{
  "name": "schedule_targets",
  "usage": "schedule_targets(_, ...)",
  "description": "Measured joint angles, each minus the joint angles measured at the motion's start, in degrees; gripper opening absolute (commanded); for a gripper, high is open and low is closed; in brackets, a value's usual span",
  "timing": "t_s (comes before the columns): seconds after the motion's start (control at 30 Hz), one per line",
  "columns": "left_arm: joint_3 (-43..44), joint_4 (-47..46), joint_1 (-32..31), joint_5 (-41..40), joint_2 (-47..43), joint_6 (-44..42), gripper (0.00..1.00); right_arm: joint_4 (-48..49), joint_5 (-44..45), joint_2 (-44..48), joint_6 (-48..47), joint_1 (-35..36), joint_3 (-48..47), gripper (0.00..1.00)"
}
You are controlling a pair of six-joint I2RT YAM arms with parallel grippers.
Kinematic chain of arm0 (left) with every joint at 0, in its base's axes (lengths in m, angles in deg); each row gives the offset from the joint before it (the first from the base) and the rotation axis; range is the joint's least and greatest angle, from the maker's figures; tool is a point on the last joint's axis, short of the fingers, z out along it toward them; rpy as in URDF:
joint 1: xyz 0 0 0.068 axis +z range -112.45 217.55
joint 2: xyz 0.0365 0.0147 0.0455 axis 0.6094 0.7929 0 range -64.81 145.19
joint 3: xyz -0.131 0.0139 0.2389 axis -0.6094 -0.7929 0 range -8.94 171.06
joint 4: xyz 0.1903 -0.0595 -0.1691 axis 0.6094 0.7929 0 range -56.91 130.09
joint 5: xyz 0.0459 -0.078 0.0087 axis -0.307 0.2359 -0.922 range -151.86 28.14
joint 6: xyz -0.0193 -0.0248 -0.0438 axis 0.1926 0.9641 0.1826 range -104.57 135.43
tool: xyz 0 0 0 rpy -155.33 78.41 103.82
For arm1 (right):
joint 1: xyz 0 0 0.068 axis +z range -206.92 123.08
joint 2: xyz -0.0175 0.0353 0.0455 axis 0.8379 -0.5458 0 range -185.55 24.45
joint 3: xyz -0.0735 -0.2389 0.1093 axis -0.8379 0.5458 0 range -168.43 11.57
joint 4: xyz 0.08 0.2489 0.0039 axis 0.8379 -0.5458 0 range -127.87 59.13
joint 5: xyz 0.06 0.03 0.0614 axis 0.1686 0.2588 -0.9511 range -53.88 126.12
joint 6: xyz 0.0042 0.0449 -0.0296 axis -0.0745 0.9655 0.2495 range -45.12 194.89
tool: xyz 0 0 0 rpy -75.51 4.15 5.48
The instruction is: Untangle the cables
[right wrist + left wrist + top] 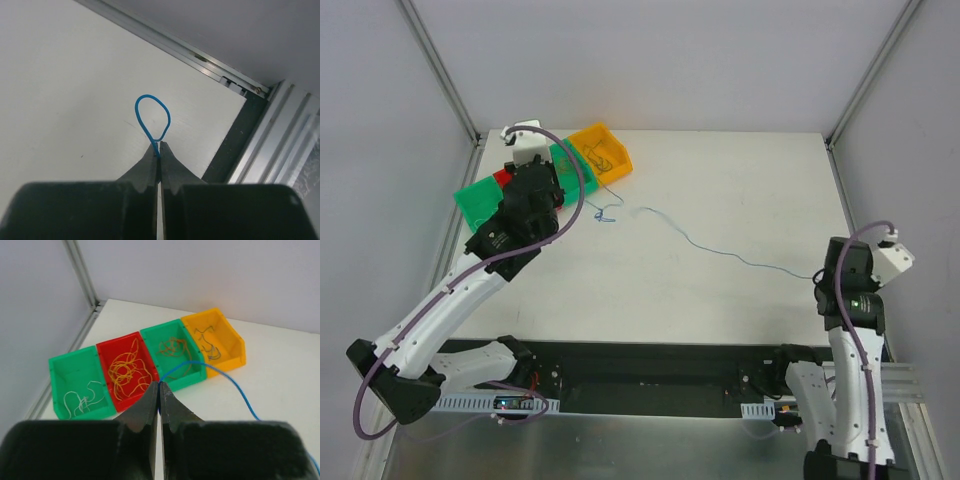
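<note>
Now: blue cable (720, 254) lies slack across worktop (740, 180), long axis diagonal, far-left to near-right; left claw (159, 386) clamped on end above bins (236, 347), right claw (159, 149) pinched on looped end near worktop's right edge. Left arm nearer bins.

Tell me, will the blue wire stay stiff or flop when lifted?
Probably floppy: the blue wire runs in waves over the table and curls into a loop at the right gripper. Likely very light, being so thin.
</note>
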Motion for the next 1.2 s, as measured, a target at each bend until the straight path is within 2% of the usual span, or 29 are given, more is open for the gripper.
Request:
schedule_targets(0.17,-1.51,-0.59,4.96,-1.90,-1.14,0.15,0.00,0.24,-8.24,1.16,0.04,-17.11,-0.72,0.00)
schedule_targets(0.37,-1.79,-1.51,8.31,-2.51,-2.62,0.02,0.00,2.43,-16.09,-1.29,-0.50,-20.98,-2.34,0.00)
schedule_targets(0.47,-2.49,-2.36,8.92,1.11,-3.74,0.04,0.00,6.60,-24.09,-1.99,-3.21,-19.23,-2.19,0.00)
schedule_targets(0.67,-2.80,-3.48,8.92,12.55,-3.43,-0.57,0.00,18.12,-45.51,-0.87,-8.52,-10.27,3.58,0.00)
schedule_targets(0.77,-2.89,-3.65,8.92,17.86,-2.05,-2.43,0.00,21.88,-53.27,-0.76,-10.80,-4.68,5.95,0.00)
schedule_targets(0.93,-2.27,-4.28,9.46,24.37,2.08,-3.58,0.00,26.45,-57.05,1.92,-14.12,3.78,7.96,0.00)
schedule_targets(1.2,9.73,-3.93,15.50,30.45,17.68,-3.56,0.00,34.80,-60.57,1.27,-14.36,4.68,14.23,0.01)
